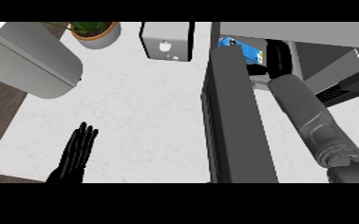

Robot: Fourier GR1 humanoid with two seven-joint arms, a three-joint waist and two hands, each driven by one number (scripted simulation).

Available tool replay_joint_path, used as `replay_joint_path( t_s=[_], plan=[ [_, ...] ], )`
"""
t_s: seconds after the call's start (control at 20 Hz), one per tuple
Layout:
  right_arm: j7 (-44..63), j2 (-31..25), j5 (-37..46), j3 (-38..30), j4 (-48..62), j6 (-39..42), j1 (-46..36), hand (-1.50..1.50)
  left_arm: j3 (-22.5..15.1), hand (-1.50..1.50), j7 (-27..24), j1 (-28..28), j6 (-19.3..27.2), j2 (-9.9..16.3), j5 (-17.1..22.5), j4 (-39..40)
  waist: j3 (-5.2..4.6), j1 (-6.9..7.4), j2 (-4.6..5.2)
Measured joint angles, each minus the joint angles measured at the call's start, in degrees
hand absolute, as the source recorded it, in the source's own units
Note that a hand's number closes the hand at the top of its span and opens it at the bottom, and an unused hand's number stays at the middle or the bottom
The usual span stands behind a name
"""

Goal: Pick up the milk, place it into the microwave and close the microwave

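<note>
Right robot hand (277, 59) inside microwave (308, 33) beside blue milk carton (242, 52), grip unclear. Door (235, 123) open. Left robot hand (77, 152) flat, empty, on tabletop (147, 114).

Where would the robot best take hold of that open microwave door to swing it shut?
Probably at the door's free end, the one nearest the robot, pushing on its left face toward the microwave. The door stands open as a long dark slab with its far end by the opening, so the near end likely swings easiest. The left hand, resting open at lower left, is on that side.
</note>
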Motion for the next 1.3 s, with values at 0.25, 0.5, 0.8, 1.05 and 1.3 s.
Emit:
replay_joint_path(
  t_s=[0.25, 0.5, 0.8, 1.05, 1.3],
  plan=[
    [-3.7, 1.0, -1.9, -1.8, -1.2, 4.3, 1.1, -1.50, -0.4, -1.50, 0.1, -0.4, -0.4, -0.3, 0.1, -0.5, 0.01, -0.49, -0.33],
    [-8.2, 2.1, -5.0, -4.9, -2.2, 7.9, 4.0, -1.50, -1.8, -1.50, -0.2, -0.6, -0.2, -1.3, -0.7, 0.0, -0.01, -1.48, -0.67],
    [-11.7, 1.6, -8.0, -7.8, -2.4, 13.6, 6.7, -1.50, -3.7, -1.50, 1.3, -1.4, 1.0, -2.4, -2.8, -1.0, -0.04, -2.62, -1.22],
    [-15.3, 1.6, -9.8, -9.6, -2.5, 17.4, 10.2, -1.50, -4.6, -1.50, 2.2, -1.8, 1.5, -3.0, -3.8, -1.6, -0.08, -3.39, -1.59],
    [-18.4, 1.6, -10.9, -10.4, -2.6, 23.9, 13.8, -1.50, -6.2, -1.50, 2.9, -1.2, 2.4, -3.8, -5.3, -2.1, -0.13, -4.25, -2.06]
  ],
)
